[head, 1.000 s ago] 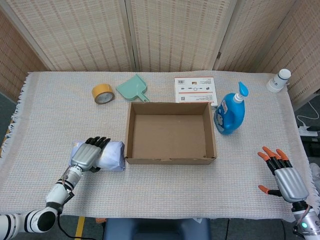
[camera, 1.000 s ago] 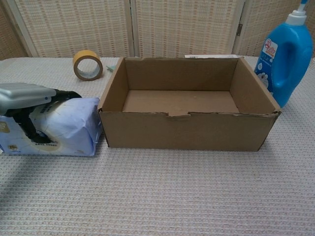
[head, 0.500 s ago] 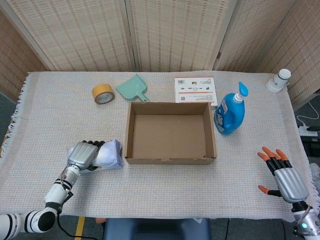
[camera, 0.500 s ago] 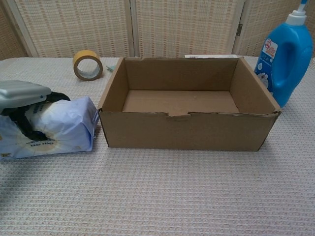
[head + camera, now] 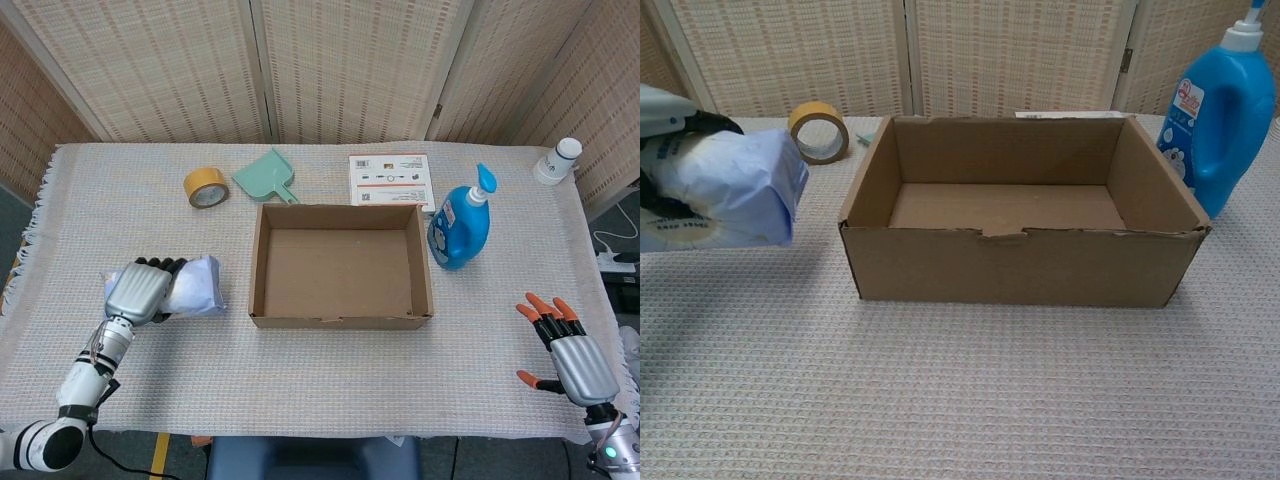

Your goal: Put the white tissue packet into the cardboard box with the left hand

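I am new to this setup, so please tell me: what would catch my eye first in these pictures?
The open cardboard box at the table's middle, empty. Left of it, the left hand holds the white tissue packet above the cloth. A blue bottle stands by the box's right wall.

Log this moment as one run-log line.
phase: lift | left hand: holds white tissue packet above table, left of cardboard box | box: nothing inside | right hand: open, idle
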`<state>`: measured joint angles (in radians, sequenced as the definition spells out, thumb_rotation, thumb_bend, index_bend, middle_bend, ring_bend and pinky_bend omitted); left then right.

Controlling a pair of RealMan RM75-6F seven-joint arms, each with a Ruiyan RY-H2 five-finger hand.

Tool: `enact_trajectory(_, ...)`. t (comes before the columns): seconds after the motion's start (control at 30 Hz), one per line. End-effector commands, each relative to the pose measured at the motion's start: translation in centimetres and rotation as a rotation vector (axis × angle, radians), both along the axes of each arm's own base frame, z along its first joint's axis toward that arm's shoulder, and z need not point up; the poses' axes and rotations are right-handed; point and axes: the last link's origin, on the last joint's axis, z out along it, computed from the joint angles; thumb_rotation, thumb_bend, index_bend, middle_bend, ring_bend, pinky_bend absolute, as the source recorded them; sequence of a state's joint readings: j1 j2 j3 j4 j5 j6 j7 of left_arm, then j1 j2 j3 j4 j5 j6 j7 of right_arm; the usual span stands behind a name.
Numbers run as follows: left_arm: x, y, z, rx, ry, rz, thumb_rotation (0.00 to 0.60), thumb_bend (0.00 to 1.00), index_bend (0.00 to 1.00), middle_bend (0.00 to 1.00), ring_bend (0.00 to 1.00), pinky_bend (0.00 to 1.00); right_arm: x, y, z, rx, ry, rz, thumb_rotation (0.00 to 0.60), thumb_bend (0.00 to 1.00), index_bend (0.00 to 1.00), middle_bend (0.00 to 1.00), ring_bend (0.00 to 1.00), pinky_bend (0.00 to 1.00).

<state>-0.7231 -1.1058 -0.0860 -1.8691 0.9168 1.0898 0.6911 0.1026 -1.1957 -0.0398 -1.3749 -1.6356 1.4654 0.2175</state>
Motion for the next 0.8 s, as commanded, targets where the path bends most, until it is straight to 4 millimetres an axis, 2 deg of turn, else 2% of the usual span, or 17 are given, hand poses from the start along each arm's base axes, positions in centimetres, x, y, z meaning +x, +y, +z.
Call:
enact_trajectory(0.03,1.9,0.7,1.7,0.054,0.014,-0.051,0.600,0.27,0.43,0.49,0.45,0.58,0.0,0.0,0.0,-0.001,0.000,0.001,0.600,0.00,0.12,0.00,0.00,0.00)
enact_trajectory(0.17,4.2,1.2,2.7,0.071,0.024,-0.096,0.600,0.27,0.43,0.51,0.46,0.60,0.1,0.0,0.1,-0.004,-0.003,0.002,0.600,0.00,0.12,0.00,0.00,0.00)
enact_trajectory(0.33,5.5,1.5,2.9,0.063,0.010,-0.112,0.600,0.27,0.43,0.51,0.47,0.60,0.1,0.0,0.1,-0.004,-0.005,0.002,0.600,0.00,0.12,0.00,0.00,0.00)
enact_trajectory(0.37,6.3,1.5,2.8,0.051,-0.005,-0.118,0.600,0.27,0.43,0.51,0.47,0.60,0.1,0.0,0.2,-0.005,-0.005,0.002,0.600,0.00,0.12,0.00,0.00,0.00)
enact_trajectory(0.43,10.1,1.6,2.4,0.010,-0.047,-0.196,0.600,0.27,0.43,0.52,0.47,0.60,0.0,0.0,0.2,-0.004,-0.006,0.000,0.600,0.00,0.12,0.00,0.00,0.00)
enact_trajectory(0.47,11.3,1.7,2.1,0.002,-0.048,-0.219,0.600,0.27,0.43,0.52,0.47,0.60,0.0,0.0,0.2,-0.004,-0.007,-0.001,0.600,0.00,0.12,0.00,0.00,0.00)
enact_trajectory(0.63,15.4,1.7,1.1,-0.001,-0.085,-0.301,0.600,0.27,0.43,0.51,0.47,0.59,-0.1,-0.1,0.6,-0.015,-0.012,-0.003,0.600,0.00,0.12,0.00,0.00,0.00)
enact_trajectory(0.8,18.8,1.6,-1.2,-0.041,-0.170,-0.353,0.600,0.27,0.44,0.52,0.47,0.59,-0.1,-0.1,0.7,-0.015,-0.019,-0.006,0.600,0.00,0.12,0.00,0.00,0.00)
